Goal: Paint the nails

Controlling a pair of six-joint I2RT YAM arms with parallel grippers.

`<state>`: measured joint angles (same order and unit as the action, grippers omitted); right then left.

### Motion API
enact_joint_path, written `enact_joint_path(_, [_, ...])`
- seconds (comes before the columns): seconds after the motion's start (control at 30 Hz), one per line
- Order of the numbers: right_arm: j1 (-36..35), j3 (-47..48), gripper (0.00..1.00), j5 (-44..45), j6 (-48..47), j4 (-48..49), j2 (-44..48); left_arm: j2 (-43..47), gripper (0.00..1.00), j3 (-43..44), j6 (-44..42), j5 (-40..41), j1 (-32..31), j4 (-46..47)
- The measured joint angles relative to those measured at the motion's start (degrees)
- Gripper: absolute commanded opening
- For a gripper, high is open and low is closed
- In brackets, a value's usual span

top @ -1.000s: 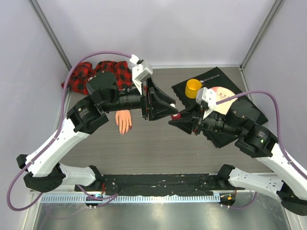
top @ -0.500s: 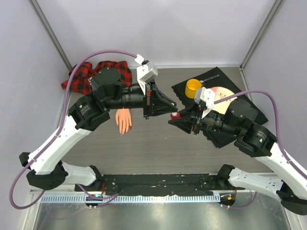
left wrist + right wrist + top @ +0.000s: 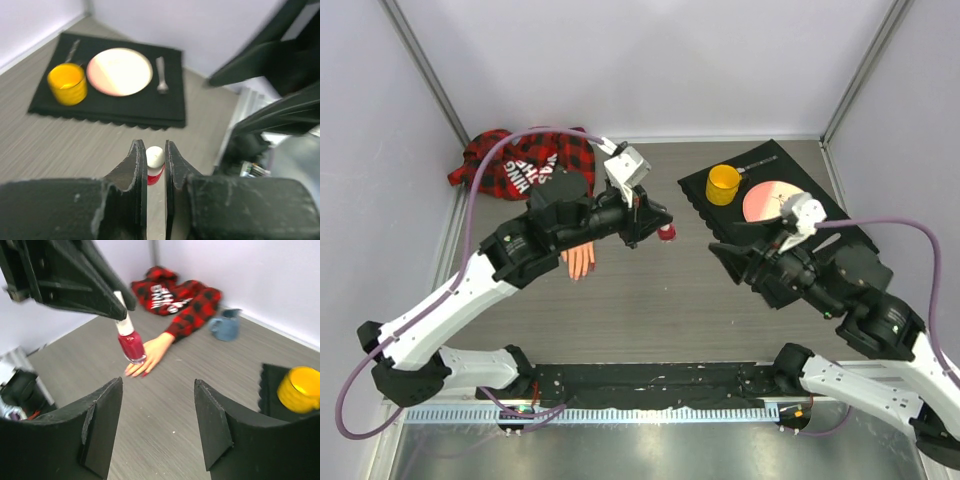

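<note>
My left gripper (image 3: 660, 222) is shut on the white cap of the small red polish bottle (image 3: 667, 234), which hangs above the table. In the left wrist view the cap (image 3: 155, 156) sits pinched between the jaws of that gripper (image 3: 156, 150). The right wrist view shows the bottle (image 3: 131, 345) hanging in front of the mannequin hand (image 3: 152, 354), whose nails (image 3: 141, 373) look reddish. The hand (image 3: 578, 257) lies palm down with its plaid sleeve (image 3: 525, 160) at the back left. My right gripper (image 3: 722, 256) stands open and empty, away from the bottle; its jaws (image 3: 157, 386) are spread wide.
A black placemat (image 3: 840, 225) at the back right carries a yellow cup (image 3: 723, 184), a pink plate (image 3: 770, 200) and a fork (image 3: 161, 82). A blue mug (image 3: 225, 325) stands beside the sleeve. Enclosure walls close in on the left, back and right.
My left gripper shut on the cap. My right gripper let go of the bottle, opened and drew back to the right. The left arm now carries the bottle alone.
</note>
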<state>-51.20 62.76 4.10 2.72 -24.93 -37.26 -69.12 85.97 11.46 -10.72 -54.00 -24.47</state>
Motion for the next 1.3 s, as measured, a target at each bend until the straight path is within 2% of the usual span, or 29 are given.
enact_joint_path(0.3, [0.00, -11.32, 0.63, 23.56, 10.21, -1.88, 16.72, -4.50, 0.00, -17.22, 1.77, 14.67, -0.02, 14.62])
enact_joint_path(0.53, [0.00, -11.56, 0.61, 31.82, 12.63, -3.08, 25.83, -15.96, 0.00, -26.60, -0.17, 22.51, -3.45, 30.51])
enact_joint_path(0.67, [0.00, -10.95, 0.61, 33.64, 12.94, -3.65, 26.58, -23.26, 0.00, -30.14, -1.57, 24.44, -5.68, 40.15])
enact_joint_path(0.87, [0.00, -10.88, 0.61, 34.49, 12.94, -4.92, 26.38, -32.33, 0.00, -30.16, -2.97, 25.68, -6.34, 48.11])
enact_joint_path(1.27, [-0.02, -10.88, 0.61, 35.19, 12.92, -5.62, 26.38, -36.89, 0.00, -29.75, -2.97, 25.73, -6.60, 55.41])
enact_joint_path(1.3, [0.00, -10.88, 0.61, 35.21, 12.92, -5.62, 26.38, -36.96, 0.02, -29.75, -2.97, 25.73, -6.64, 55.71])
